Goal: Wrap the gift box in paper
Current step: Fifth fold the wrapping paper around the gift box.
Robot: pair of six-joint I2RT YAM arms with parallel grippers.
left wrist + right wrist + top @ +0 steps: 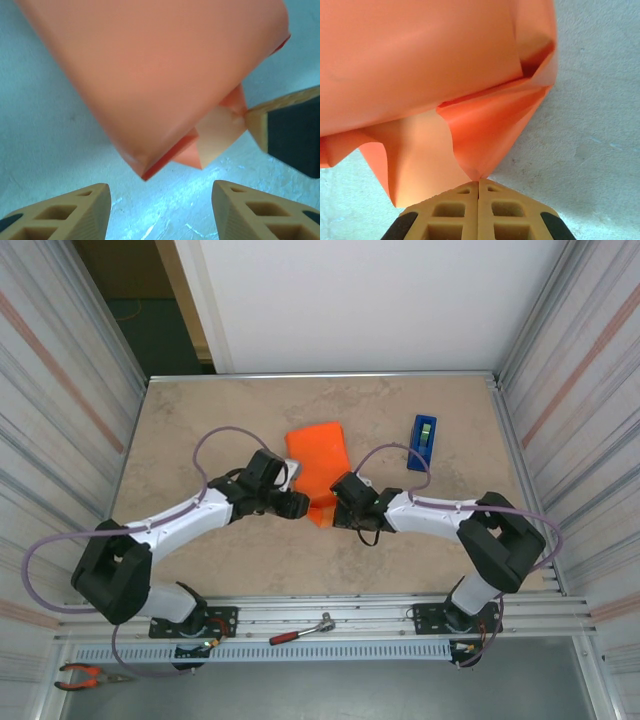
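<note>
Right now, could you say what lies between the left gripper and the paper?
Bare table separates the left gripper from the paper, left wrist view.

Two arms (175, 525) (440, 512), one orange paper parcel (318, 455), one blue tape dispenser (422, 442), one red-handled tool (300, 630), one pliers (85, 677).

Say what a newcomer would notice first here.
The bright orange paper, folded into a parcel, sits in the middle of the table. The right hand is shut, pinching a loose flap's tip; the left hand is open just short of the parcel's corner. A blue tape dispenser lies further right.
</note>
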